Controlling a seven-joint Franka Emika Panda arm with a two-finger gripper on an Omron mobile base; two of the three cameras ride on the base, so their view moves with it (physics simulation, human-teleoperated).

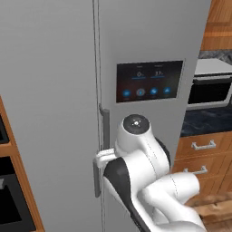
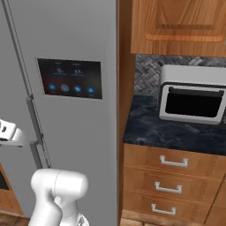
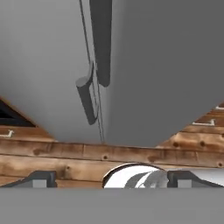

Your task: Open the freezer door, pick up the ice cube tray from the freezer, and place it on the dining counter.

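Closed tall matte-grey freezer door (image 1: 50, 90), contents hidden; the white arm's two-finger gripper (image 3: 111, 178) spread wide, empty, near its vertical grey bar handle (image 3: 86, 97).

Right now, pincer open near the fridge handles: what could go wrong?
1. Two bar handles sit one above the other at the seam: the freezer door handle and the one on the touchscreen door. The open pincer could close on the wrong one.
2. The freezer door is still shut; the arm's elbow is close in front and may block the swing.
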